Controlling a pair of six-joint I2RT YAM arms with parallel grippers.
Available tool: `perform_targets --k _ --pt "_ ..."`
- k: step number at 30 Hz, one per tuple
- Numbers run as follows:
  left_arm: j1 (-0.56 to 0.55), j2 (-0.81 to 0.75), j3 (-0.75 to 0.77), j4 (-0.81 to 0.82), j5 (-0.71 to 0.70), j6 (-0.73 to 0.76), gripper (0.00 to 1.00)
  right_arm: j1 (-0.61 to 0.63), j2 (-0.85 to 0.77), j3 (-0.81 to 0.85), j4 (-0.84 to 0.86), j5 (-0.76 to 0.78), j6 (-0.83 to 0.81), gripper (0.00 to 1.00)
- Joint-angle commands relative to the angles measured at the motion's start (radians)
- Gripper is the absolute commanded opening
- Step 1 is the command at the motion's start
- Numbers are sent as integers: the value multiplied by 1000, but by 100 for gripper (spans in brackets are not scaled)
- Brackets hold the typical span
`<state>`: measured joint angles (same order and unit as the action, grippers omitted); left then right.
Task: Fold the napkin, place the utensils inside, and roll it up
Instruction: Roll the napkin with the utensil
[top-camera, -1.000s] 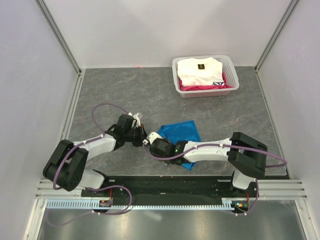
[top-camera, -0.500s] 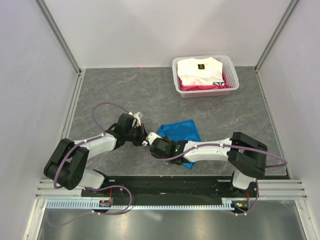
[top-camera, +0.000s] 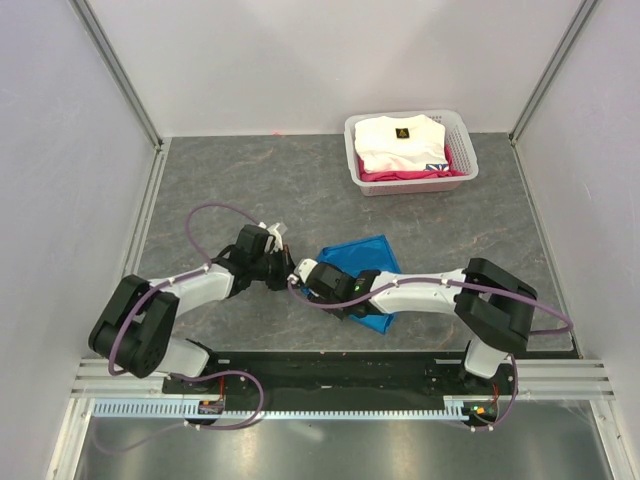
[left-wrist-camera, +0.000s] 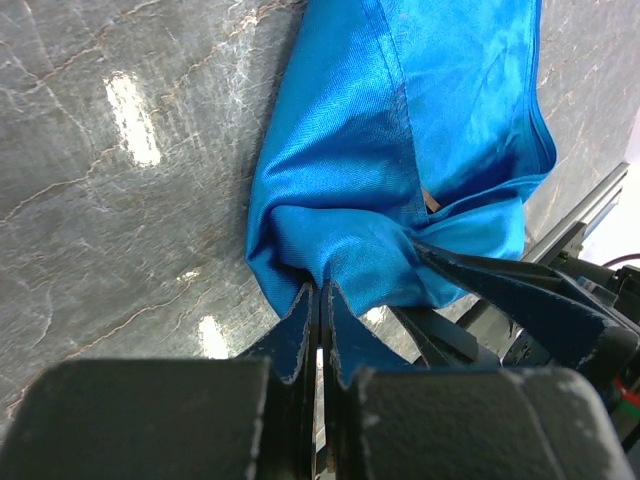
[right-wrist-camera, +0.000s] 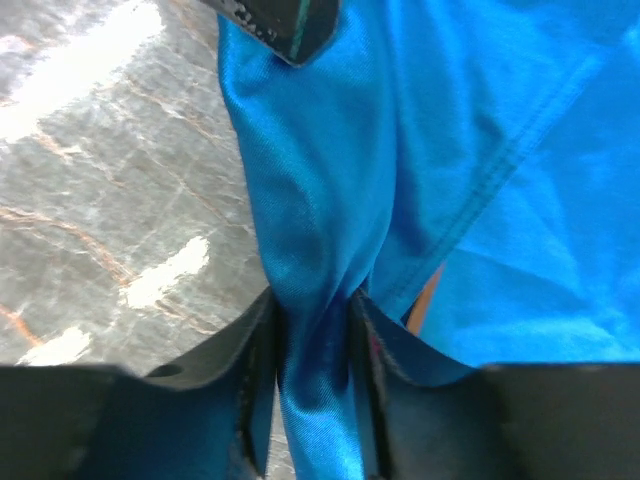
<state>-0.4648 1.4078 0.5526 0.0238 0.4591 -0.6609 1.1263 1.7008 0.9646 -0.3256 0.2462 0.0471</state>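
The blue napkin (top-camera: 362, 262) lies bunched and partly rolled on the grey worktop (top-camera: 250, 180) just ahead of the two arms, its left end gathered into a tight wad. The left claw (left-wrist-camera: 320, 298) is clenched on a thin pinch of that wad, its jaws almost closed on the cloth. The right claw (right-wrist-camera: 312, 312) grasps a thicker twist of the same end from the opposite side, the two nearly touching.

A brownish sliver (left-wrist-camera: 432, 203) peeps from an open seam of the fold and is probably one of the utensils; the other cannot be seen.

The risk from here is plain. Both claws hold the same end while the rest lies loose, so any pull apart could stretch the slippery cloth, open the roll and let the utensils slide out through that gap. The left claw's slight hold could also slip off, leaving the right to drag the bundle sideways. Two claws so close could also knock together if either turns.

A white basket (top-camera: 352, 160) of folded clothes stands well apart at the back of the worktop.
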Motion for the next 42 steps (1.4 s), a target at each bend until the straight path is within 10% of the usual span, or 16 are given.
perform_targets --k 1,9,14,25,42 --pt "0 11 36 8 44 15 2 -40 16 -10 -1 -159 2 36" --pt "15 -113 43 -18 -63 55 56 -114 20 -18 -46 -430 57 23" --pt "17 -231 -20 -51 -123 104 70 -184 8 -6 -52 -611 82 20" --pt "15 -348 -192 116 -17 104 80 -306 75 -10 11 -1020 85 19" --pt "14 -95 -197 309 64 95 81 -430 240 -49 125 -1202 65 17"
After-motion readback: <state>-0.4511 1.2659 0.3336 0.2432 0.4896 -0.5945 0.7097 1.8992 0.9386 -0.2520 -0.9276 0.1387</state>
